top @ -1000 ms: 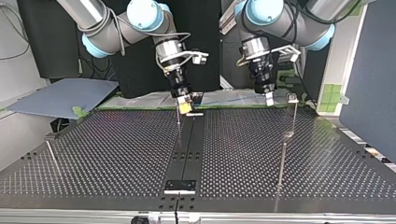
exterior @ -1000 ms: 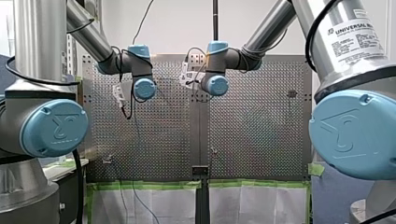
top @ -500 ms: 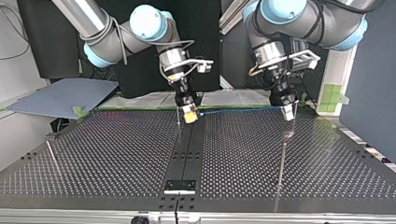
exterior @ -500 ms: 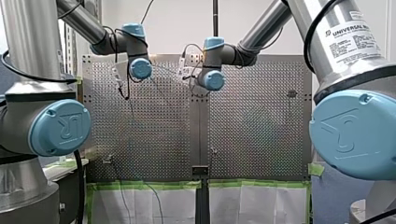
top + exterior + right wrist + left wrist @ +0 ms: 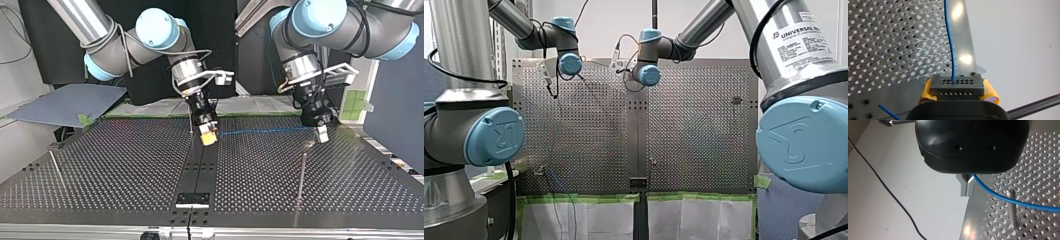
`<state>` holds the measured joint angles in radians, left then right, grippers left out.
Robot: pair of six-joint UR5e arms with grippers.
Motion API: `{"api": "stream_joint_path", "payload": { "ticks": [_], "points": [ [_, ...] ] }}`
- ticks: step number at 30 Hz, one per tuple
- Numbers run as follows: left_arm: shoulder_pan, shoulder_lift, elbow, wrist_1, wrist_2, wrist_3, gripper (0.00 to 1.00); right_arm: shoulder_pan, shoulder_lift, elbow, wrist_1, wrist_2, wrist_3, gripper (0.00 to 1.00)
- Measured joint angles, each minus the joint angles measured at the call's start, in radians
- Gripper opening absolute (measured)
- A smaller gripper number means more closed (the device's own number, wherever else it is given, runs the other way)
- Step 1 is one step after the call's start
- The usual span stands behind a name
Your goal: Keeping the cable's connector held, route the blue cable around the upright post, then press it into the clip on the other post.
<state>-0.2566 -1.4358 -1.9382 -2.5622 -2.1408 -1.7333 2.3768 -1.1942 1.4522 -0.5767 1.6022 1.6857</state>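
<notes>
Blue cable (image 5: 260,132) strung from my right claw (image 5: 208,137) to my left claw (image 5: 322,134) bars the gap.

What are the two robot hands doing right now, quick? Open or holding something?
Left gripper: closed, pinching the blue cable.
Right gripper: closed, yellow pads clamping the connector.

The cable (image 5: 260,132) spans from my right gripper (image 5: 208,137) to my left gripper (image 5: 322,135); 1 post (image 5: 191,125) stands near each.
</notes>
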Motion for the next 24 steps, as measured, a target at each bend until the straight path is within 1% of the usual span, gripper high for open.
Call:
{"api": "stream_joint_path", "payload": {
  "ticks": [7, 11, 14, 18, 24],
  "points": [
    [0.036, -0.025, 0.054, -0.055, 0.014, -0.002, 0.00, 0.000, 0.002, -0.056, 0.019, -0.005, 0.011, 0.00],
    [0.064, -0.031, 0.086, -0.087, 0.037, -0.003, 0.00, -0.006, 0.005, -0.078, 0.024, -0.009, 0.015, 0.00],
    [0.090, -0.034, 0.112, -0.113, 0.062, -0.004, 0.00, -0.010, 0.015, -0.089, 0.026, -0.013, 0.016, 0.00],
    [0.134, -0.047, 0.156, -0.152, 0.106, -0.004, 0.00, -0.013, 0.038, -0.104, 0.027, -0.018, 0.017, 0.00],
    [0.192, -0.087, 0.206, -0.166, 0.163, -0.004, 0.00, -0.014, 0.073, -0.132, 0.027, -0.025, 0.017, 0.00]
  ]
}}
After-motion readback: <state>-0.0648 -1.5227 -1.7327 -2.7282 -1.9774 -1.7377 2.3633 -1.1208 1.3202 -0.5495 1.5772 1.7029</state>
